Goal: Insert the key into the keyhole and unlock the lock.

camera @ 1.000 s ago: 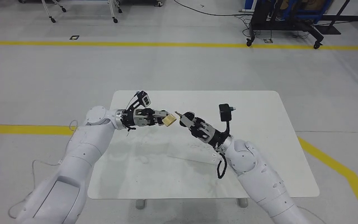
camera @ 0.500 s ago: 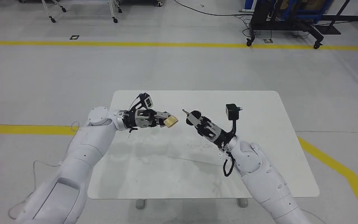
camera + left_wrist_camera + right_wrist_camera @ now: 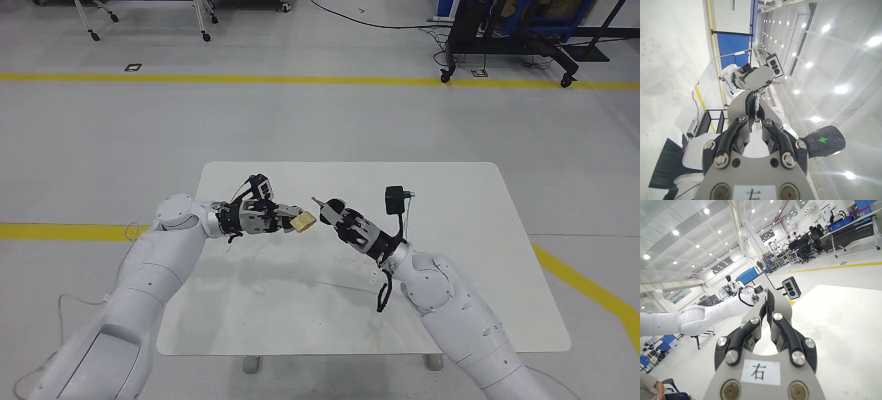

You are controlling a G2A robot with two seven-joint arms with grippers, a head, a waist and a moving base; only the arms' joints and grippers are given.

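Observation:
Above the white table [image 3: 450, 270], my left gripper [image 3: 284, 216] is shut on a brass padlock [image 3: 304, 222], held out toward the middle. In the left wrist view its fingers [image 3: 745, 106] clamp the lock's silver shackle [image 3: 756, 103], and the brass body is hidden behind them. My right gripper [image 3: 329, 211] faces it from the other side, shut on the small key [image 3: 317, 203]. The key's tip sits just beside the lock's upper end, and whether they touch I cannot tell. In the right wrist view the pads [image 3: 770, 302] are pressed together and the key is a thin sliver [image 3: 767, 288].
The tabletop under both arms carries nothing else. Its near edge [image 3: 360, 352] and right edge [image 3: 540, 280] lie well away from the grippers. Carts and benches stand on the floor far behind.
Half a second ago the right gripper with the key had drawn back to the right, away from the lock. It has returned left, so the key's tip is at the lock again. The lock shifted slightly.

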